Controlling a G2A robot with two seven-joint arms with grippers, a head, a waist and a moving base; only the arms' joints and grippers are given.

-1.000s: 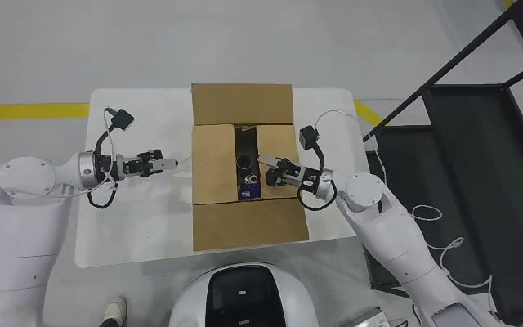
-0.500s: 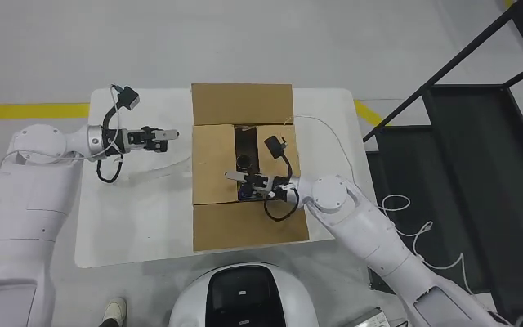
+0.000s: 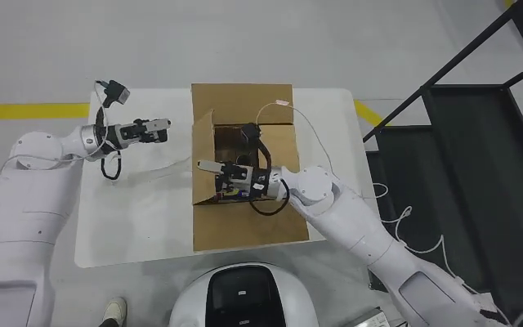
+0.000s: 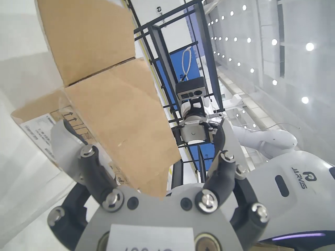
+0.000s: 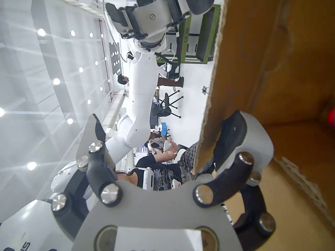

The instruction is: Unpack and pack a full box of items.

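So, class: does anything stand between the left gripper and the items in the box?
Yes. The raised flap stands between the left gripper and the items. The right gripper straddles that flap's edge, and its arm lies across the box.

Box point(image 3: 245, 222) contents mostly hidden under right end effector point(image 3: 212, 176), raised flap point(image 3: 203, 135); red item point(image 5: 331, 117) cut off.
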